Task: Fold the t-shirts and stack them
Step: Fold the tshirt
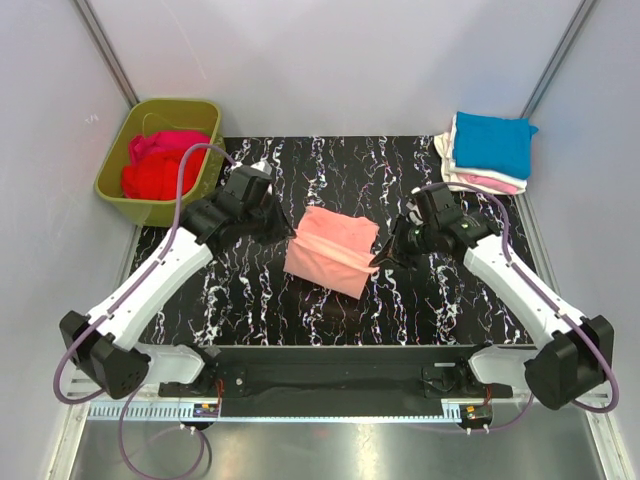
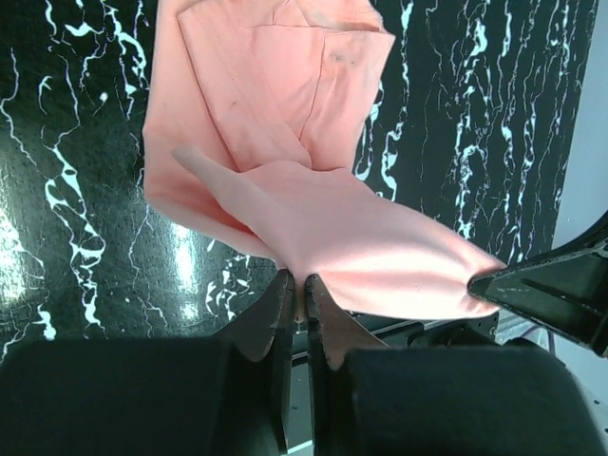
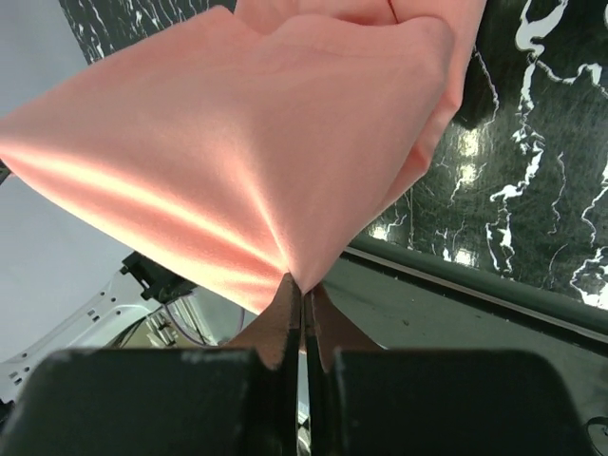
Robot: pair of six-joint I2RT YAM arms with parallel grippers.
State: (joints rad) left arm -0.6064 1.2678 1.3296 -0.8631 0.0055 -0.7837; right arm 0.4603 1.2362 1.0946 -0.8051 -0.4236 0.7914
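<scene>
Black desk [image 1: 260, 300] veined with white marbling, enclosed by plain pale walls [image 1: 330, 60], slanted metal struts [image 1: 105, 45] set at the back corners, glare reflected off the glossy surface.

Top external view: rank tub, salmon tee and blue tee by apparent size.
1. tub
2. salmon tee
3. blue tee
The tub is clearly largest. The salmon tee looks only somewhat bigger than the blue tee and lies nearer the camera, so that order is unsure.

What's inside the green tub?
A red t-shirt and a magenta t-shirt lie bunched inside the green tub. Anything beneath them, and the tub's bottom, is covered.
</scene>
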